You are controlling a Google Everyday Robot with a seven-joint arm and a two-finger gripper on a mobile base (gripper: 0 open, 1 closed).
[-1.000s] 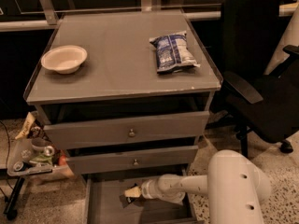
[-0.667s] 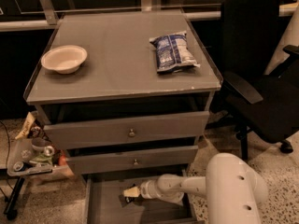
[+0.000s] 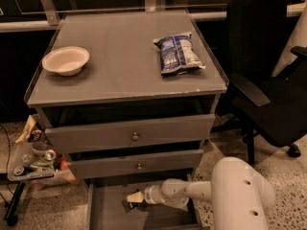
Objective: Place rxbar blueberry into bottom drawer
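Observation:
The bottom drawer (image 3: 103, 214) is pulled out at the foot of the grey cabinet, and its flat grey floor shows. My gripper (image 3: 133, 198) reaches into it from the right on the white arm (image 3: 192, 190), low over the drawer floor. A small dark flat shape, apparently the rxbar blueberry (image 3: 127, 206), sits right at the gripper's tip, on or just above the floor. I cannot tell whether the gripper touches it.
On the cabinet top stand a pale bowl (image 3: 65, 60) at the left and a puffy blue-and-white chip bag (image 3: 178, 53) at the right. Two upper drawers with round knobs (image 3: 135, 136) are nearly closed. A black office chair (image 3: 268, 95) stands to the right, a cluttered stand (image 3: 31, 162) to the left.
The gripper has opened partway inside the bottom drawer. Everything else is unchanged.

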